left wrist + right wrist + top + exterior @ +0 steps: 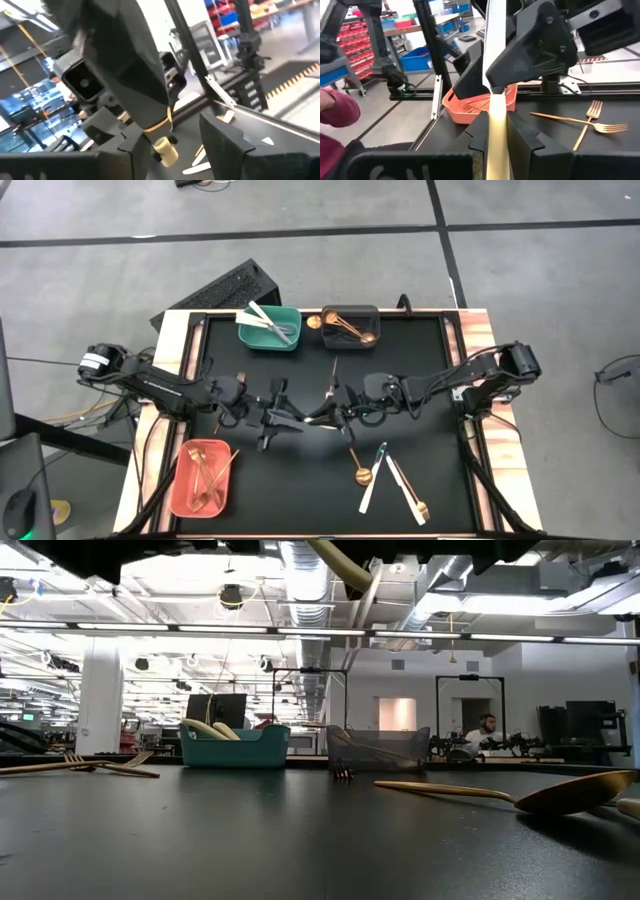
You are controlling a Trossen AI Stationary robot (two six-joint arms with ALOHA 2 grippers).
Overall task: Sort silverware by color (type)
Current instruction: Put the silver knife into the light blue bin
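Both arms meet above the middle of the table. My right gripper (pixel 335 412) is shut on a white plastic knife (pixel 495 60), which sticks out ahead of it toward my left gripper (pixel 292 418). My left gripper is open. Its fingers (pixel 225 140) stand on either side of the knife's free end (pixel 166 151); I see no touch. On the table at the near right lie a gold spoon (pixel 358 468), two white knives (pixel 373 478) and a gold fork (pixel 420 508). My right gripper pinches one end of the white knife (pixel 495 142) between its two fingers. The gripper points level toward the table's left, and the knife runs on along the fingers. The knife is lifted clear of the table.
At the far edge a teal bin (pixel 270 328) holds white knives and a dark grey bin (pixel 350 327) holds gold spoons. A salmon bin (pixel 200 477) with gold forks sits at the near left. Two gold forks (pixel 590 122) lie on the black table top beside it.
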